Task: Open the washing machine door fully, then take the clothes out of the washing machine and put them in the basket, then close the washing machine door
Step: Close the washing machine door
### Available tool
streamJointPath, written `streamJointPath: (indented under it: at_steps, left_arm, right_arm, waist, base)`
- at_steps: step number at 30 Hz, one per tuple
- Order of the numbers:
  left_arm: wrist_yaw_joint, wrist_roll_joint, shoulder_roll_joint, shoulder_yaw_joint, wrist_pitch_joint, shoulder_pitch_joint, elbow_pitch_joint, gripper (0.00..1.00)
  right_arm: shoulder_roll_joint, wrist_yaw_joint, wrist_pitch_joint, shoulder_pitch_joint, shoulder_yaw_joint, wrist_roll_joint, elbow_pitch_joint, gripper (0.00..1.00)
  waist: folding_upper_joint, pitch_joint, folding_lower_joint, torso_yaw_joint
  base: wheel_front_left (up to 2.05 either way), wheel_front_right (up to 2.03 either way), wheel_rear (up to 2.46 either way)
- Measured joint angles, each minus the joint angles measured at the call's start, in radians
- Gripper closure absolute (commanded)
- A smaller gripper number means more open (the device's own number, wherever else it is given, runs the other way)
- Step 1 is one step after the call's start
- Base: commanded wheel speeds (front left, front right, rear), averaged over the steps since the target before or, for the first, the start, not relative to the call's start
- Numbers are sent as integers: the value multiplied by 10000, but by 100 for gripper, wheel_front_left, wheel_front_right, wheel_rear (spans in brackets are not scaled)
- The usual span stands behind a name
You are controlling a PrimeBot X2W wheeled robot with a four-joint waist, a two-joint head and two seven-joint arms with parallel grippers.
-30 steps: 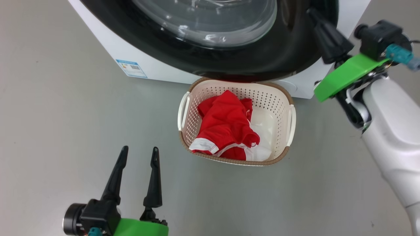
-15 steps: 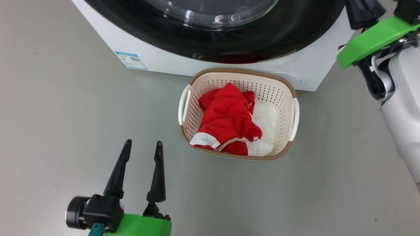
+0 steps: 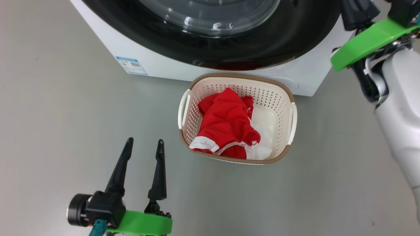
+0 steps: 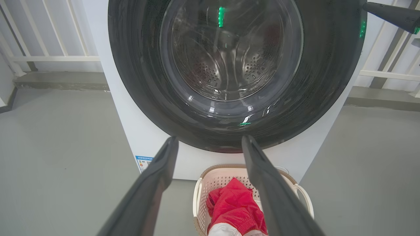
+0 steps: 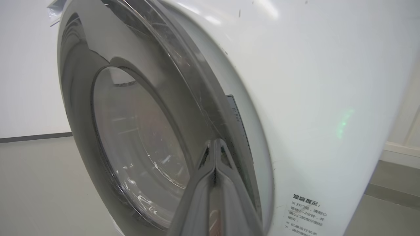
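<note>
At the left, the left claw (image 3: 145, 141) hangs over the grey floor (image 3: 65, 98), fingers apart and empty. In the middle, the bright red clothes with white trim (image 3: 226, 121) lie in the cream perforated plastic basket (image 3: 236, 77), just in front of the white boxy washing machine (image 3: 157, 65). Its round glossy black-rimmed glass door (image 4: 328, 82) looks flush, or nearly so. At the right, the right claw (image 5: 215, 144), fingers pressed together on nothing, points at the rim. Judging by this, only the closing is left, if that.

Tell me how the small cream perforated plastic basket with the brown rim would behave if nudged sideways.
The cream perforated plastic basket probably slides rather than tips: it sits low and wide on the smooth grey floor. It is likely light, holding only the crumpled red and white clothes. Its thin holed walls may flex slightly.
</note>
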Motion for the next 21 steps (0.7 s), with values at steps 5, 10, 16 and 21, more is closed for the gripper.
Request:
streamJointPath:
  at_steps: [5, 10, 16, 21]
  left_arm:
    - [-13, 48, -2, 86, 0, 8, 33, 0]
    - [-105, 100, -2, 192, 0, 35, 38, 0]
    - [-190, 100, 13, 238, 0, 42, 150, 0]
    - [-267, 100, 84, 240, -27, 168, 347, 0]
  right_arm:
    - [142, 0, 0, 861, 81, 81, -631, 100]
    - [247, 0, 0, 1860, 23, 86, -1235, 100]
    - [523, -2, 0, 3017, -514, -81, -2052, 0]
    - [803, -2, 0, 4422, -1016, -541, -2732, 0]
  waist:
    - [0, -253, 0, -137]
    - [0, -489, 0, -372]
    - [0, -749, 0, -660]
    - [0, -1144, 0, -858]
  base:
    - [0, 0, 0]
    - [0, 0, 0]
    - [0, 0, 0]
    - [0, 0, 0]
